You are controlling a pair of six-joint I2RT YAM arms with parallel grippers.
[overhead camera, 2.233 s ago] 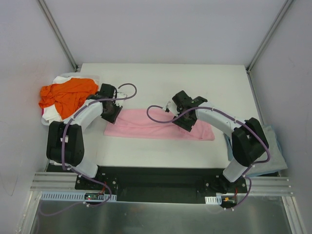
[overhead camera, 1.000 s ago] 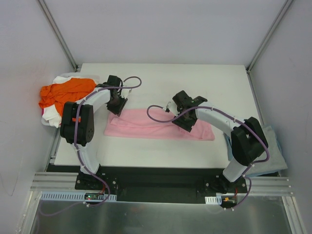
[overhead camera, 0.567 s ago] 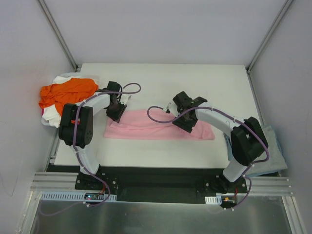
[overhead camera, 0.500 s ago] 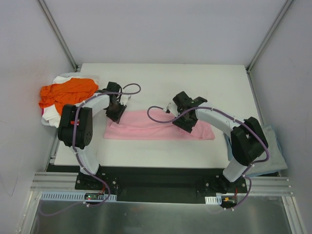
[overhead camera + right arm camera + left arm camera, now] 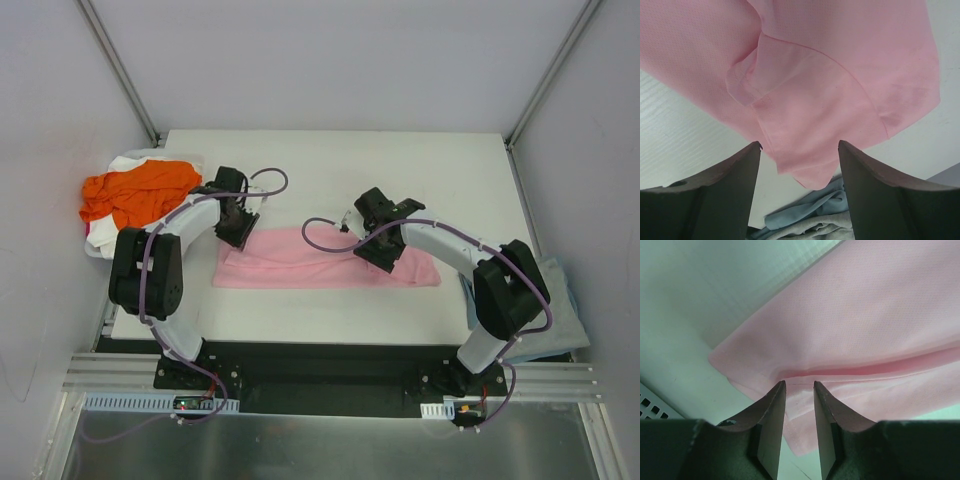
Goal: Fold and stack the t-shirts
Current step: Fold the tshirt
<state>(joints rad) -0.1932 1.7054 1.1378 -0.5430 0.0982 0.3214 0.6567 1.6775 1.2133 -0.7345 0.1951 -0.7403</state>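
Top external view is showing a light pink cotton t-shirt (image 5: pixel 300 262), folded into a long band, lying flat on the white worktop (image 5: pixel 420 170) and stretching from one set of jaws to the other. The left jaws are sitting at the band's left end, standing only a narrow slit apart. In the left wrist view the folded seam is running across just ahead of their tips, and nothing is showing pinched between them, though I cannot tell for certain whether a top layer is caught. The right jaws are standing wide apart directly over the band's other end, gripping nothing, with a loose sleeve flap lying just ahead of the gap.

The likely trouble is coming from the layers. If the left jaws are closing on the top ply alone, the band may be peeling open instead of lifting whole. If the right jaws are catching the sleeve flap and not the full edge, the fold may be coming out skewed or bunched. The smooth worktop may also be letting the cloth slide under a push.

A crumpled orange t-shirt (image 5: pixel 135 192) is heaping over a white t-shirt (image 5: pixel 130 161) outboard of the left jaws, at the worktop's left edge. A grey-blue t-shirt (image 5: pixel 572 310) is lying to the right of the right jaws, past the right edge. Plain pale walls and aluminium posts (image 5: pixel 118 70) are enclosing the cell.
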